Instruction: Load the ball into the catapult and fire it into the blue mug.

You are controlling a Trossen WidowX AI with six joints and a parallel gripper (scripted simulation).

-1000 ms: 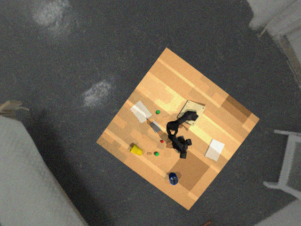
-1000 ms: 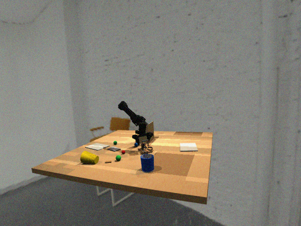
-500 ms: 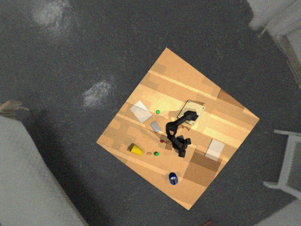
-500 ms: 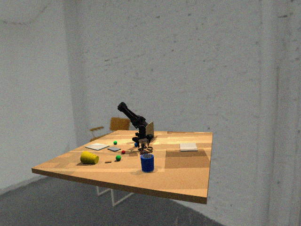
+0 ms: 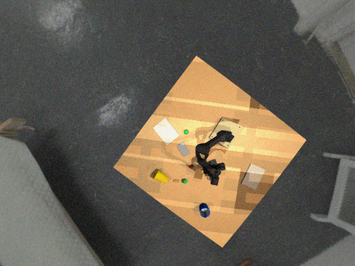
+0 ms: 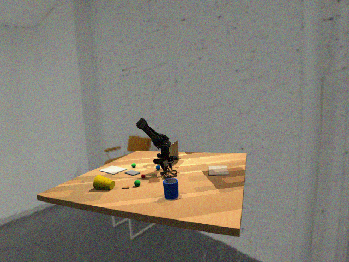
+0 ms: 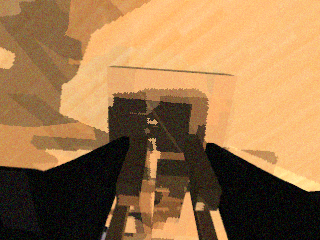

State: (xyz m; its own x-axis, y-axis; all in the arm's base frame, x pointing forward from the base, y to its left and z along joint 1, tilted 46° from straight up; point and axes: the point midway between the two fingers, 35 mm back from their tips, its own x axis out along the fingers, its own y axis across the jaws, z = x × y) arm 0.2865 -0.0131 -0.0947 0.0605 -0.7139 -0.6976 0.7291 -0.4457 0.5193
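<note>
The blue mug (image 5: 204, 210) (image 6: 170, 189) stands upright near the table's front edge. The catapult (image 6: 169, 176) (image 7: 201, 172) is dark, with two rails and a see-through panel (image 7: 222, 102); the arm mostly hides it in the top view. My gripper (image 6: 167, 170) (image 7: 167, 146) points down over it and is shut on it, one finger against each outer side. A red ball (image 5: 191, 166) (image 6: 143, 176), a blue ball (image 6: 158, 167) and two green balls (image 5: 186, 131) (image 6: 137, 183) lie on the table. I cannot see a ball in the catapult.
A yellow cup (image 5: 161, 176) (image 6: 103, 183) lies on its side at the left. A white book (image 5: 166, 131) (image 6: 113, 170) and a small grey slab (image 5: 183, 149) (image 6: 132, 172) lie left of the arm. Another pale book (image 5: 253, 175) (image 6: 218, 170) lies to the right.
</note>
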